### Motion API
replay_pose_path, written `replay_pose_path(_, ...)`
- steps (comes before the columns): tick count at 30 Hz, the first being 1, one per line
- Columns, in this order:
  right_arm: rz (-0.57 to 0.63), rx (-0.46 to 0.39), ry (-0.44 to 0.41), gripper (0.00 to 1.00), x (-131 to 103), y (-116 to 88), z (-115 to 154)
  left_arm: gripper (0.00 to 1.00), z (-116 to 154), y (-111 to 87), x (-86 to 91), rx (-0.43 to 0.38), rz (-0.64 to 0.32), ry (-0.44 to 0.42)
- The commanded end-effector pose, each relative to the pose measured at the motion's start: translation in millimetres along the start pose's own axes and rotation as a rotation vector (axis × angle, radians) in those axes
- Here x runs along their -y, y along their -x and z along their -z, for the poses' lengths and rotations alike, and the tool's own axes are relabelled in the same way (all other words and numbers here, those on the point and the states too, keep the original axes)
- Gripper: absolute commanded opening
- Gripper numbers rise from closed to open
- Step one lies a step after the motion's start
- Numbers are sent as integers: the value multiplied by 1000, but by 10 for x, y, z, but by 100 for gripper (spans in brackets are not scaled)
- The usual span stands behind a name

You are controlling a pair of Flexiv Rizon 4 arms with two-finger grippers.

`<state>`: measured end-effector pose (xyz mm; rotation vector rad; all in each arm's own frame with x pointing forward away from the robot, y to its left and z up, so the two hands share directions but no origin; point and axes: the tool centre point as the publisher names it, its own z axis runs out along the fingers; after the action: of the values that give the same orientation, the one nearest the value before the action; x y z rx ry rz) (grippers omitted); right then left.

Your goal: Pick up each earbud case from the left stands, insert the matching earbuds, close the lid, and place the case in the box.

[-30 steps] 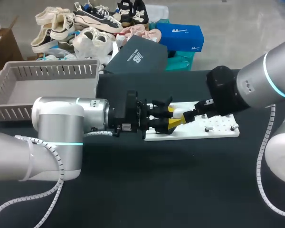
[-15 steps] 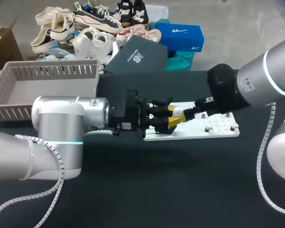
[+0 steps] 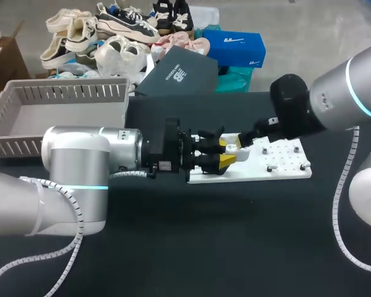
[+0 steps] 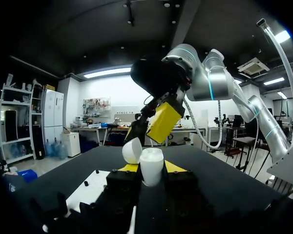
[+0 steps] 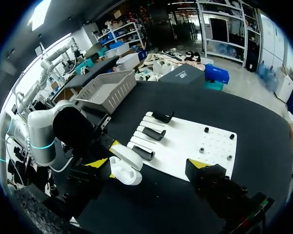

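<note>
The fingers (image 4: 128, 168) of the left gripper (image 4: 151, 170) are clamped on the white earbud case (image 4: 152, 165), with one yellow tip on each side. The case points out along the fingers, its mouth away from the wrist. Its lid (image 4: 132, 150) stands open, tilted to one side of the mouth. The left arm holds the case over the left end of the white board (image 3: 284, 167), which lies on the dark worktop (image 3: 235, 247).

The right gripper (image 3: 251, 138) hangs ahead of the case and a little higher, almost touching it. It is open. In my judgement the coming move leads away from the case. The right arm is the only free one and the nearer, and it must go to the pegs at the right end of the white board. The grey box (image 3: 62, 93) is well apart, behind the left arm.

Compared with one second ago, the right gripper has moved up a little, its tip still almost touching the lid of the case. The left gripper and the case have not moved.
</note>
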<state>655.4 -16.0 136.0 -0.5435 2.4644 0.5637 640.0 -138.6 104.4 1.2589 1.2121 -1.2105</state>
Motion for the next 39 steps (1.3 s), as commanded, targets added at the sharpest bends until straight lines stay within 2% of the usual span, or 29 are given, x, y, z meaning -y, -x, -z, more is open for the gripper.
replay_pose_path(1, 36, 55, -54, 100, 40, -11, 188, 0, -2, -3, 17, 1, -2, 6)
replay_pose_path(5, 98, 108, -205, 100, 223, 1, 320, 0, -2, -3, 17, 1, -2, 6)
replay_pose_path(6, 122, 119, -282, 100, 329, -9, 345, 0, -2, -3, 17, 1, -2, 6)
replay_pose_path(9, 160, 114, -440, 100, 600, -66, 325, 0, -2, -3, 17, 1, -2, 6)
replay_pose_path(11, 167, 94, -502, 100, 757, -121, 296, 0, -2, -3, 17, 1, -2, 6)
replay_pose_path(15, 177, 42, -583, 100, 988, -254, 207, 0, -2, -3, 17, 1, -2, 6)
replay_pose_path(25, 264, -55, -735, 100, 1321, -525, -68, 0, -2, -3, 17, 1, -2, 6)
replay_pose_path(27, 273, -78, -749, 86, 1365, -575, -103, 0, -2, -3, 17, 1, -2, 6)
replay_pose_path(28, 278, -88, -762, 60, 1390, -601, -116, 0, -2, -3, 17, 1, -2, 6)
replay_pose_path(31, 270, -113, -764, 55, 1449, -664, -132, 0, -2, -3, 17, 1, -2, 6)
replay_pose_path(35, 269, -142, -769, 63, 1509, -747, -156, 0, -2, -3, 17, 1, -2, 6)
replay_pose_path(36, 269, -147, -770, 51, 1520, -765, -158, 0, -2, -3, 17, 1, -2, 6)
replay_pose_path(37, 268, -151, -772, 48, 1538, -779, -161, 0, -2, -3, 17, 1, -2, 6)
replay_pose_path(39, 263, -161, -774, 48, 1568, -801, -161, 0, -2, -3, 17, 1, -2, 6)
